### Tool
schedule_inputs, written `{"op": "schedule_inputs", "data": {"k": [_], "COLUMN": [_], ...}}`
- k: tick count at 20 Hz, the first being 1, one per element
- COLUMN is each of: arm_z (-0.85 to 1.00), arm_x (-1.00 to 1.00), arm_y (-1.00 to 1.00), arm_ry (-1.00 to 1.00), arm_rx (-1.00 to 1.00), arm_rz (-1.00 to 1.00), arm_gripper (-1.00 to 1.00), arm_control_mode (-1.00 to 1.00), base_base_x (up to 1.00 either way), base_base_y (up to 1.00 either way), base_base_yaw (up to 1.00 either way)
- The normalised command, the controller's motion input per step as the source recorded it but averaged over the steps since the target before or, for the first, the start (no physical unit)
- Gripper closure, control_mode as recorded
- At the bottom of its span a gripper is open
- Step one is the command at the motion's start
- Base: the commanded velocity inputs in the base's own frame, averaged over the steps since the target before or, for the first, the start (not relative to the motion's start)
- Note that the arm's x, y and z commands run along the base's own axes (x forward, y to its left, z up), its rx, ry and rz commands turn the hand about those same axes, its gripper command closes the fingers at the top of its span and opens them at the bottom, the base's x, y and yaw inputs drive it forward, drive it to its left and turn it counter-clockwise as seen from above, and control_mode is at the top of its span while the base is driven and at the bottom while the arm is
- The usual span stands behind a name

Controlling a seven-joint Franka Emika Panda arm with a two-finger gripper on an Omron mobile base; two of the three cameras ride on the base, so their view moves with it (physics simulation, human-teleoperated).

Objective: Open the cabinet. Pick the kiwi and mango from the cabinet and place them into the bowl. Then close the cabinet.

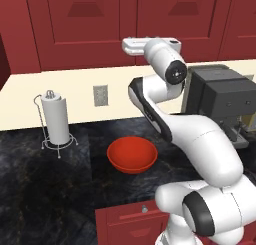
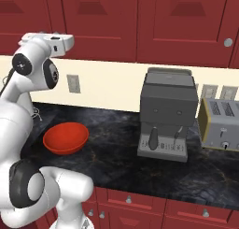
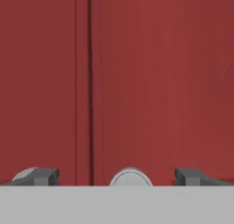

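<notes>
Two fingertips of my hand (image 3: 117, 176) sit apart around the cabinet (image 3: 160, 81) knob (image 3: 130, 177), small, hard, maybe slippery.

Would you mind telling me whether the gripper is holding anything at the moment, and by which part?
Nothing is held: the gripper is open, its fingertips apart on either side of a silver knob on the shut cabinet.

Red wall cabinet (image 2: 121, 22) across top, doors shut; round silver knob (image 2: 228, 42) at upper right. Cream backsplash w/ wall outlet (image 2: 73, 83). Dark marbled counter (image 2: 116, 162) below. Orange-red bowl (image 2: 66, 138) at left, empty, well apart from grey coffee machine (image 2: 168, 113) at centre. Silver toaster (image 2: 220, 124) just beside machine, far right. White arm (image 2: 28, 106) at left, hand raised near cabinet's lower edge. Red drawers (image 2: 154, 209) w/ small knobs along bottom.
</notes>
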Motion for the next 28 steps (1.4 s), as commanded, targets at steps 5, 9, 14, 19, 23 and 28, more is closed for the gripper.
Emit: {"op": "schedule_inputs", "data": {"k": [5, 9, 14, 19, 23, 28], "arm_z": [-0.26, 0.00, 0.00, 0.01, 0.18, 0.26], "arm_x": [0.70, 0.03, 0.00, -0.12, -0.71, -0.90], "arm_y": [-0.16, 0.00, 0.00, -0.02, -0.39, -0.70], "arm_ry": [0.03, 0.00, 0.00, 0.00, 0.00, -0.01], "arm_rx": [0.00, 0.00, 0.00, 0.00, 0.05, 0.10], "arm_rz": [0.00, 0.00, 0.00, 0.00, 0.00, 0.00], "arm_gripper": [1.00, 1.00, 1.00, 1.00, 1.00, 1.00], "arm_control_mode": [-1.00, -1.00, -1.00, -1.00, -1.00, -1.00], "base_base_x": [0.00, 0.00, 0.00, 0.00, 0.00, 0.00], "base_base_y": [0.00, 0.00, 0.00, 0.00, 0.00, 0.00], "base_base_yaw": [0.00, 0.00, 0.00, 0.00, 0.00, 0.00]}}
